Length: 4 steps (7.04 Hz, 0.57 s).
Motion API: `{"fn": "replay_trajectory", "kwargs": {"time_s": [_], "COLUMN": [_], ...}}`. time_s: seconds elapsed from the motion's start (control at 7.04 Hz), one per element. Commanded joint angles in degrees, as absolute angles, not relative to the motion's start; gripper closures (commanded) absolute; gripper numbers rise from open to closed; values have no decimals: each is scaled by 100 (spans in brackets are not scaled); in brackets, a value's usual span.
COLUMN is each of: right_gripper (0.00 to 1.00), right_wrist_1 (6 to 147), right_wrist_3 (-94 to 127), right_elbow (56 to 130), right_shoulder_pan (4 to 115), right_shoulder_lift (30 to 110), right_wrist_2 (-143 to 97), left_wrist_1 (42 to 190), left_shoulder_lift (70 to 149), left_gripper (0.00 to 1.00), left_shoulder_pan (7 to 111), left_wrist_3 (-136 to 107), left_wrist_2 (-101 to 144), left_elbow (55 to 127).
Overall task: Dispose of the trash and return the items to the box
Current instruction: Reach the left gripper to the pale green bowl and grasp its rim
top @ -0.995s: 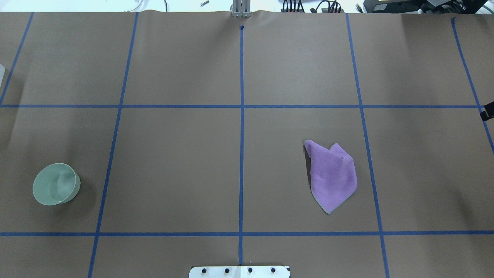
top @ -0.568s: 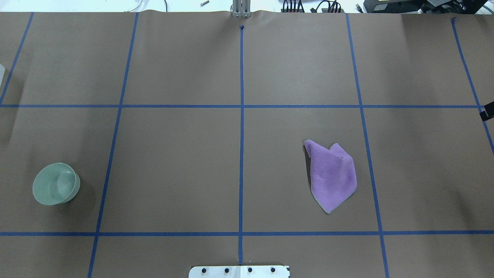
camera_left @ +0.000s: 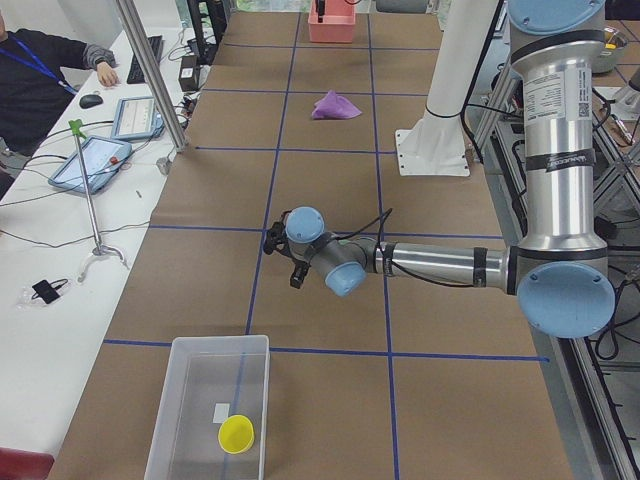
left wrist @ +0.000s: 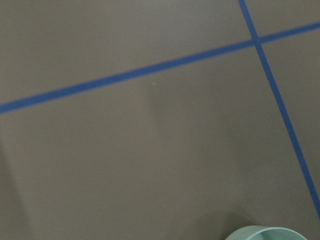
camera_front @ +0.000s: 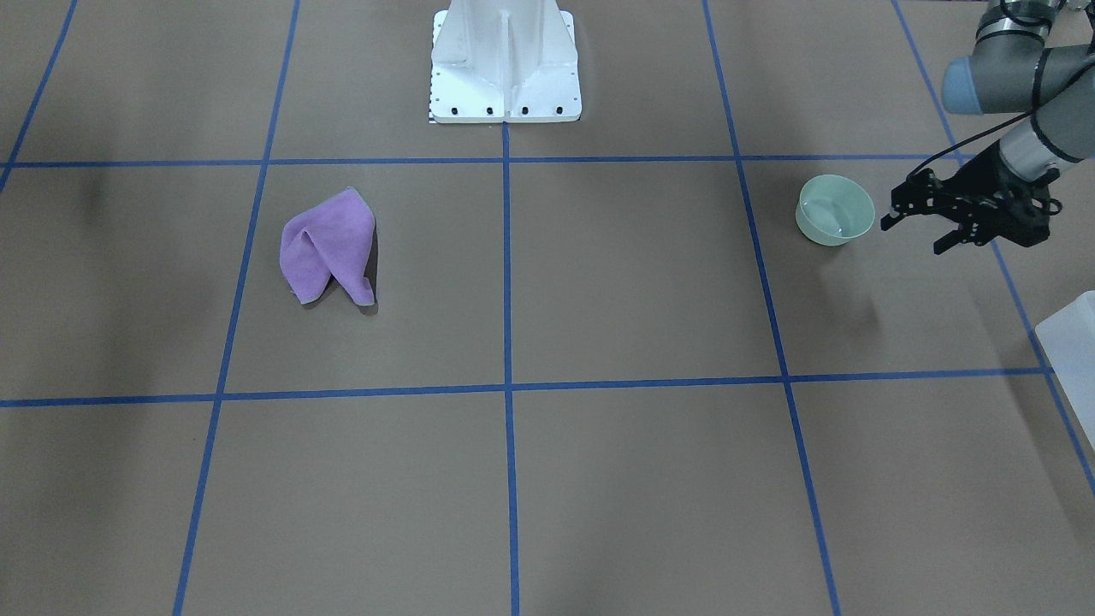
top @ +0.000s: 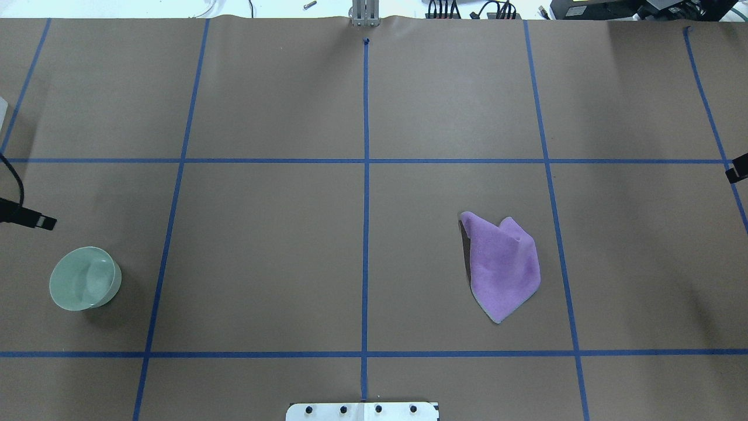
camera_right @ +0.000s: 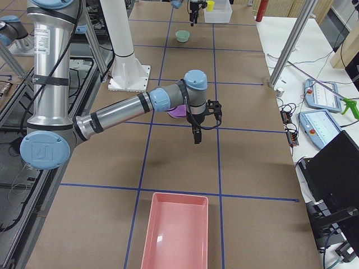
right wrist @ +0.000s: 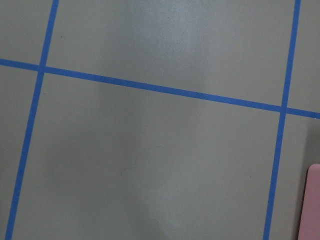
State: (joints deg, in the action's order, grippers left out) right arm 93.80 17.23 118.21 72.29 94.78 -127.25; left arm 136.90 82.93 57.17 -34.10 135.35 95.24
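Observation:
A pale green bowl (camera_front: 834,210) stands upright on the table, at the left in the overhead view (top: 85,278). My left gripper (camera_front: 915,235) is open and empty, hovering just beside the bowl and apart from it; one fingertip (top: 44,222) shows in the overhead view. The translucent box (camera_left: 200,400) holds a yellow cup (camera_left: 237,435); its corner (camera_front: 1069,342) lies past the left gripper. A crumpled purple cloth (top: 502,266) lies right of centre. My right gripper (camera_right: 205,123) hovers beyond the cloth; it is open.
A pink tray (camera_right: 174,230) sits at the table's right end. The white robot base (camera_front: 505,68) stands at the near middle edge. Blue tape lines mark a grid on the brown table cover (top: 263,251). An operator's bench with tablets lies past the far edge.
The left gripper's fingertip and cable have come into the overhead view at the left edge, just beyond the bowl. Bowl and cloth have not moved.

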Motion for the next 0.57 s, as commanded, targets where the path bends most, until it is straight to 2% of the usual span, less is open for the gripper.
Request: {"fn": "replay_trajectory", "kwargs": {"time_s": [0.0,0.28,0.43], "right_gripper": [0,0,0], "right_wrist_1": [9378,9378,9378], "right_wrist_3": [1723,1723,1723], "right_elbow": [11821,11821,11821], "right_shoulder_pan": [7225,7225,7225], "right_shoulder_lift": [9475,9475,9475], "right_wrist_2": [-12718,-12718,-12718], "left_wrist_1": [13869,13869,13887], "left_shoulder_lift": [8271,8227,8227], "left_gripper": [7,70,86], "left_shoulder_pan": [5134,5063,5063], "left_wrist_3": [-3656,-3648,-3630], "left_wrist_2": [13412,13412,13403], "left_elbow": [9466,9422,9361]}}
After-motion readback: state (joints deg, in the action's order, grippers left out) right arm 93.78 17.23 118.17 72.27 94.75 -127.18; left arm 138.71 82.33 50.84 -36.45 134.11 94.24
